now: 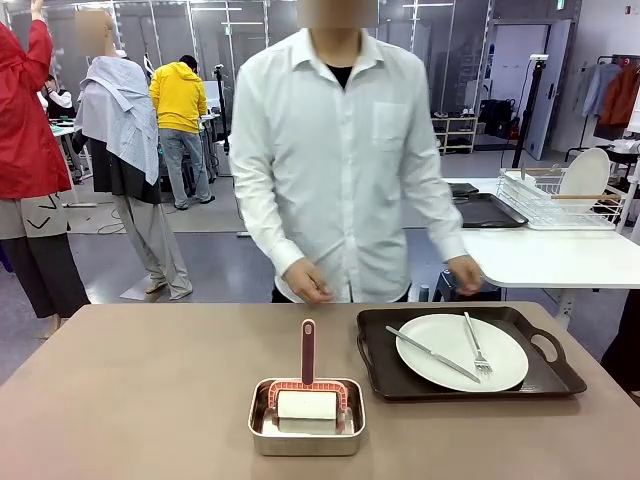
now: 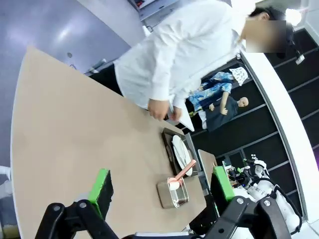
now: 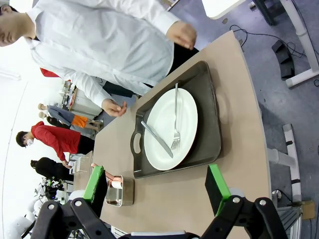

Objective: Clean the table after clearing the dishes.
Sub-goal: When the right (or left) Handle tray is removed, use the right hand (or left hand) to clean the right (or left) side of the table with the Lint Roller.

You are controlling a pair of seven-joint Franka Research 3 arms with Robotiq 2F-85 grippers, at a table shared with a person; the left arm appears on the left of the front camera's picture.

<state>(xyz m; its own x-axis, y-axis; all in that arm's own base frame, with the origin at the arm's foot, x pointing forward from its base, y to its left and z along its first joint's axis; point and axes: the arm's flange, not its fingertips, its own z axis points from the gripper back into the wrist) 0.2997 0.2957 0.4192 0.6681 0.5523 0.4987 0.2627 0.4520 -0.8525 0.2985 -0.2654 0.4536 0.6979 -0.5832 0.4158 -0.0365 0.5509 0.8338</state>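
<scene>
So the brown surface [image 1: 130, 400] fills the lower half of the front view. On it, at the lower right, sits one dark tray [image 1: 372, 345] with a white plate [image 1: 505, 370] on top. A knife [image 1: 432, 353] lies diagonally across the plate, and a fork [image 1: 472, 340] sits just beside it with its tines toward the near edge. Lower centre, just left of the tray, there's a small steel pan [image 1: 306, 440] holding a roller [image 1: 307, 408] with a white roll. Its reddish handle [image 1: 307, 350] points at the far edge. A person [image 1: 340, 150] in a white shirt stands at the far side, top centre. One hand [image 1: 305, 282] hangs right by the far edge, and the other hand [image 1: 465, 272] is out toward the white table [image 1: 550, 255] with a dish rack [image 1: 560, 205] at the upper right. In the left wrist view the left jaws are spread wide, with nothing between the green pads [image 2: 102, 184], and they're up above the surface, well apart from the pan. Same deal in the right wrist view: the right jaws are wide open and holding nothing, hovering with the tray and plate just ahead.
</scene>
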